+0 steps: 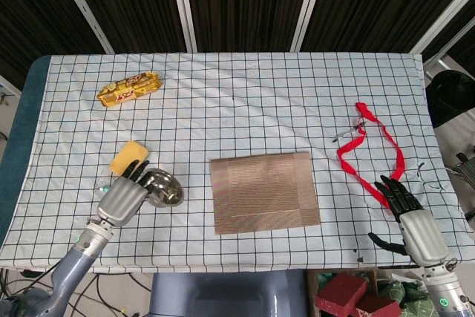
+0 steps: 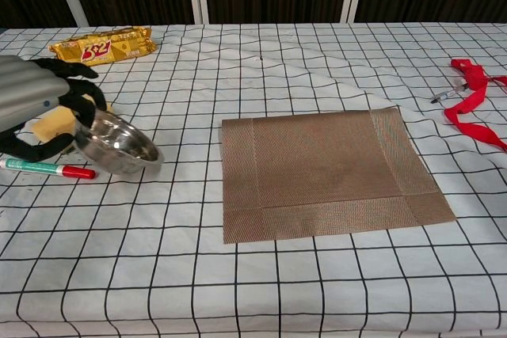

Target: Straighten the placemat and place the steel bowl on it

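Observation:
The brown woven placemat (image 1: 265, 191) (image 2: 328, 171) lies near the table's front edge, slightly skewed, with nothing on it. My left hand (image 1: 125, 197) (image 2: 36, 108) grips the steel bowl (image 1: 164, 188) (image 2: 118, 144) by its rim, tilted and lifted, well to the left of the mat and over the marker. My right hand (image 1: 414, 221) rests at the front right corner of the table with fingers spread, holding nothing; the chest view does not show it.
A yellow sponge (image 1: 127, 157) (image 2: 60, 123) and a red-capped marker (image 2: 49, 169) lie just by the left hand. A yellow snack packet (image 1: 129, 87) (image 2: 101, 47) sits at the back left. A red ribbon (image 1: 369, 148) (image 2: 474, 96) lies at the right.

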Controlling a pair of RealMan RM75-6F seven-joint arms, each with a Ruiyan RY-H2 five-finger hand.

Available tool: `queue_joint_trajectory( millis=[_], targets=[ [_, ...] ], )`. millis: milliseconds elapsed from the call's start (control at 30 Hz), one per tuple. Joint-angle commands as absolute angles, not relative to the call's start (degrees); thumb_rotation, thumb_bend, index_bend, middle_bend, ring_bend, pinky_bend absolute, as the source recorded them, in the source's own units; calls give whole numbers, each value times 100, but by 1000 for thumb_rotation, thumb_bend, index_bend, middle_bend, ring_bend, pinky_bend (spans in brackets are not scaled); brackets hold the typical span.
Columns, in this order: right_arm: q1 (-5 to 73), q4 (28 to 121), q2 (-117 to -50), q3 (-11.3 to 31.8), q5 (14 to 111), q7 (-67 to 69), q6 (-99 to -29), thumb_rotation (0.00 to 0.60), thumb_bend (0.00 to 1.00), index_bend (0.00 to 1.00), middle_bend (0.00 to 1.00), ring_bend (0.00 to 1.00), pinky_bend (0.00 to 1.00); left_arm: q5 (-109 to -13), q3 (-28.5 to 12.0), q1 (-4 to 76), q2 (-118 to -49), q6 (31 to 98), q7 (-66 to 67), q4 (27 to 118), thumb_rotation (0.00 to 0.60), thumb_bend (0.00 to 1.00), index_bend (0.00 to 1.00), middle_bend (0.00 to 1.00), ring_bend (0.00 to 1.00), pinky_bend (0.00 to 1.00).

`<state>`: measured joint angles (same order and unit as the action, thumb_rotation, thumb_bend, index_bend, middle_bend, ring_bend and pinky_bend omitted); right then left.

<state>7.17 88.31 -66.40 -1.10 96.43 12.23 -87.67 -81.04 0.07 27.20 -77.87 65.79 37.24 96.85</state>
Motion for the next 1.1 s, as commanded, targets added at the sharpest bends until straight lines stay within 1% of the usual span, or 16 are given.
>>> queue_joint_trajectory(
  millis=[33, 233, 433, 467, 533, 600, 700, 733, 833, 1100],
  targets=[
    [716, 8833, -6637, -107, 9639, 1222, -8766, 600, 127, 81, 0, 0, 168, -8240, 214, 2533, -7596, 6724, 3482, 9642, 600, 512, 568, 241, 58, 119],
    [714, 8835, -6637, -101, 9638, 1224, -8767, 600, 127, 81, 0, 0, 168, -8601, 641, 2219, -7342, 6958, 3160, 9508, 600, 512, 566, 239, 59, 119],
    [715, 8837, -6638, -111, 9656, 1202, -8757, 600, 126, 80, 0, 0, 168, -8916, 940, 1944, -7157, 7224, 2869, 9383, 600, 501, 540, 229, 58, 119],
    [715, 8836, -6638, -112, 9656, 1200, -8754, 600, 126, 80, 0, 0, 168, -8951, 981, 1899, -7124, 7267, 2826, 9369, 600, 466, 525, 220, 58, 118],
    [716, 8838, -6635, -113, 9651, 1199, -8744, 600, 127, 81, 0, 0, 168, -9030, 1049, 1805, -7062, 7368, 2750, 9325, 600, 352, 479, 195, 58, 117],
    [718, 8838, -6632, -115, 9653, 1186, -8736, 600, 127, 80, 0, 0, 168, -9087, 1090, 1748, -7026, 7423, 2684, 9291, 600, 201, 404, 162, 58, 114],
    [716, 8842, -6629, -115, 9653, 1169, -8735, 600, 127, 81, 0, 0, 168, -9171, 1128, 1690, -6962, 7479, 2524, 9259, 600, 100, 315, 141, 58, 112],
    [715, 8842, -6628, -112, 9652, 1162, -8737, 600, 127, 81, 0, 0, 168, -9191, 1130, 1679, -6942, 7495, 2483, 9254, 600, 86, 293, 139, 58, 112],
    [710, 8851, -6626, -100, 9636, 1167, -8748, 600, 127, 80, 0, 0, 168, -9262, 1118, 1656, -6859, 7554, 2333, 9272, 600, 76, 267, 139, 58, 112],
    [715, 8868, -6618, -100, 9624, 1176, -8719, 600, 127, 80, 0, 0, 168, -9382, 999, 1640, -6622, 7701, 2144, 9526, 600, 75, 261, 140, 58, 112]
  ],
)
